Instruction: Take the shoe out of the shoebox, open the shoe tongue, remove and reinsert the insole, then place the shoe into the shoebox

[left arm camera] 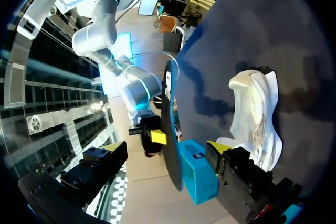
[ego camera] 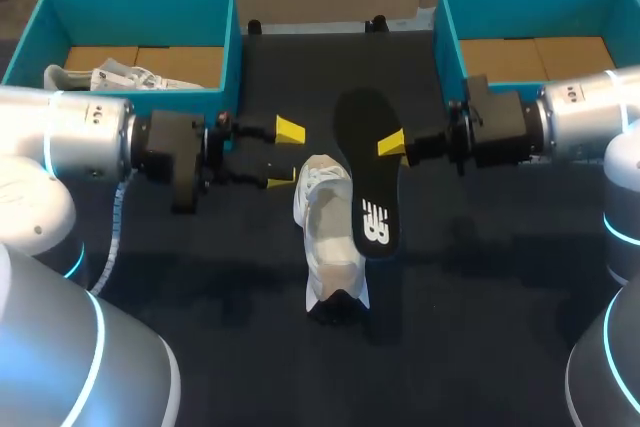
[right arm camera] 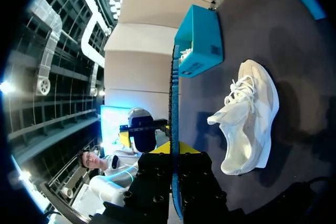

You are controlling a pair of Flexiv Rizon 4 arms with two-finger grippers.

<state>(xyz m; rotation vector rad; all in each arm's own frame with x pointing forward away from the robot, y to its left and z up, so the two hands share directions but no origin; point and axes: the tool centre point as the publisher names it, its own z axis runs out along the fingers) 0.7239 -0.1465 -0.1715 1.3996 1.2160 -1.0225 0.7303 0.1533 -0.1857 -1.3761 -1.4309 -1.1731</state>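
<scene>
Right gripper (ego camera: 392,145) clamped on the black insole (ego camera: 368,182), mid-frame.
White shoe (ego camera: 330,242) lies on the table (ego camera: 480,277) just below centre; left gripper (ego camera: 287,157) spread wide beside it (one tip near the toe).

Not much else going on: a dark matte table (ego camera: 200,287) under everything. A second white sneaker (ego camera: 110,78) lies in the teal box (ego camera: 140,2) at the far left, on its side against the near-left corner, on a brown cardboard liner (ego camera: 180,59). Two little black knobs (ego camera: 255,25) sit on the far edge.
</scene>
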